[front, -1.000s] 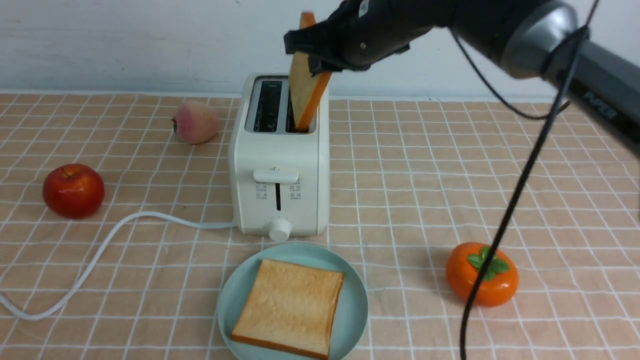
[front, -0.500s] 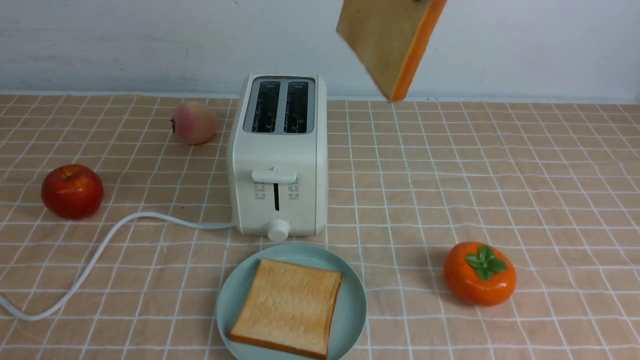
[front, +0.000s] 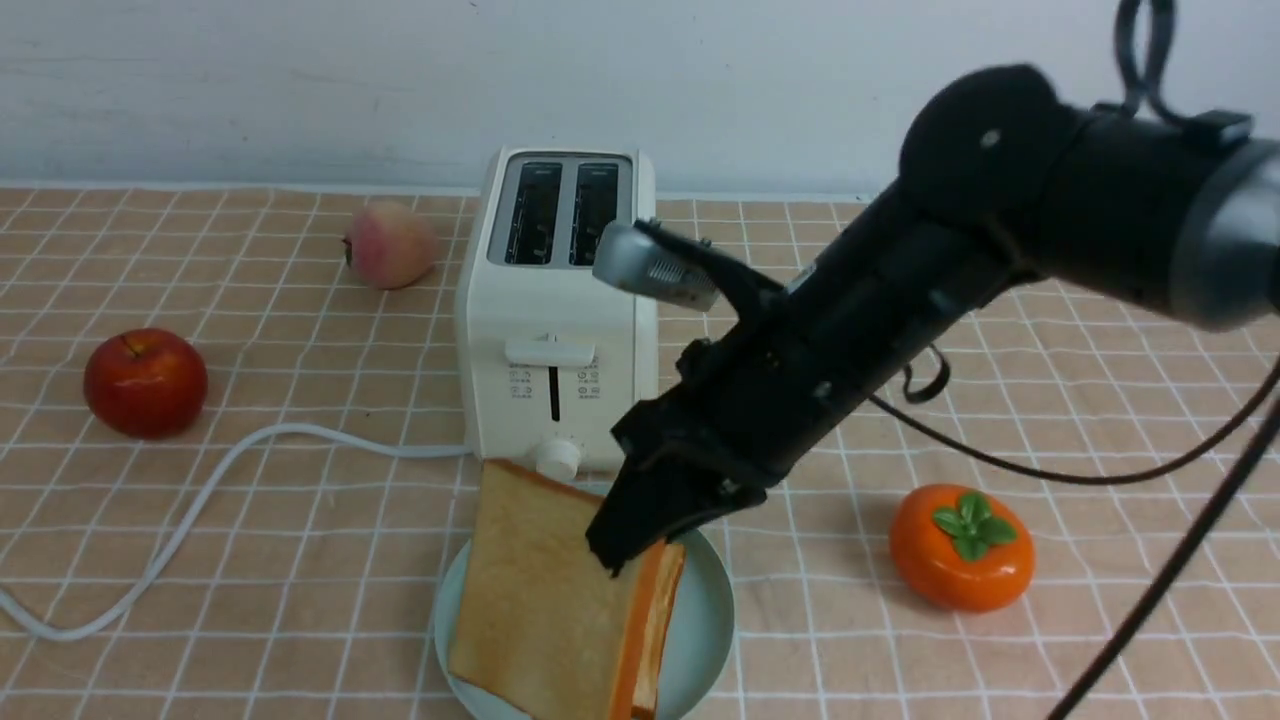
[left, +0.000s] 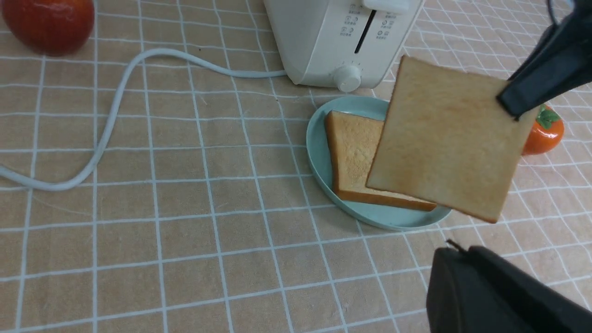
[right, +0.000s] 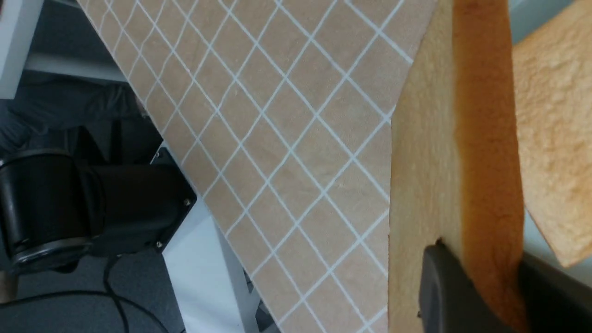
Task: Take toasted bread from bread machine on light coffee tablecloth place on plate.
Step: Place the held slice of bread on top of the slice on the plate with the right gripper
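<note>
My right gripper (front: 625, 545) is shut on one corner of a toasted bread slice (front: 540, 600), golden with an orange crust. The slice hangs tilted over the pale teal plate (front: 712, 620), and the right wrist view shows both fingers clamping its crust (right: 481, 138). A second slice (left: 351, 152) lies flat on the plate (left: 319, 152) beneath it. Just behind the plate stands the cream bread machine (front: 555, 330), both slots empty, on the peach checked tablecloth (front: 300, 520). My left gripper (left: 458, 252) is shut and empty, high over the cloth.
A red apple (front: 146, 382) and a peach (front: 390, 243) lie left of the toaster. An orange persimmon (front: 962, 547) sits right of the plate. The white power cord (front: 200, 500) curves across the cloth at the left. The right arm's cable hangs at the right.
The right gripper pulled the slice out of the toaster's right slot, lifted it high, then brought it down and forward over the plate. The left gripper stayed shut.
</note>
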`<control>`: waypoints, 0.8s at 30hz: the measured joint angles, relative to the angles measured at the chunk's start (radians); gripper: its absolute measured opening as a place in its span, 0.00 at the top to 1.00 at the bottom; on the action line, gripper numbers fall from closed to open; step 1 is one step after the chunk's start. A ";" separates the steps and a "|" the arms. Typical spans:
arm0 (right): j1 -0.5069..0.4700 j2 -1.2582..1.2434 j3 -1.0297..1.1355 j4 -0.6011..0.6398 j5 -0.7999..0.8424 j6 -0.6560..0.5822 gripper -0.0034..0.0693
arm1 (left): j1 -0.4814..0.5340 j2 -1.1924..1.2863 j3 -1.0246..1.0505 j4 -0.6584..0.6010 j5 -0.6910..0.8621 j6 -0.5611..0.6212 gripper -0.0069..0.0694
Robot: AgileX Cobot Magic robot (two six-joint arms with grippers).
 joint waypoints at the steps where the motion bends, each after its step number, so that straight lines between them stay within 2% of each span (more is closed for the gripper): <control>1: 0.000 0.027 0.001 0.012 -0.013 -0.018 0.80 | 0.000 0.000 0.000 0.001 0.000 0.000 0.93; 9: 0.000 0.092 0.007 0.026 -0.117 -0.038 0.80 | 0.000 0.000 0.000 0.004 0.000 0.001 0.93; 17: 0.000 0.096 0.007 -0.004 -0.138 -0.033 0.79 | 0.000 0.000 0.000 0.005 0.000 0.001 0.93; 21: 0.000 0.096 0.007 -0.119 -0.170 0.032 0.65 | 0.000 0.000 0.000 0.006 0.000 0.001 0.93; 24: 0.000 0.088 0.007 -0.264 -0.209 0.132 0.44 | 0.000 0.000 0.000 0.006 0.001 0.001 0.93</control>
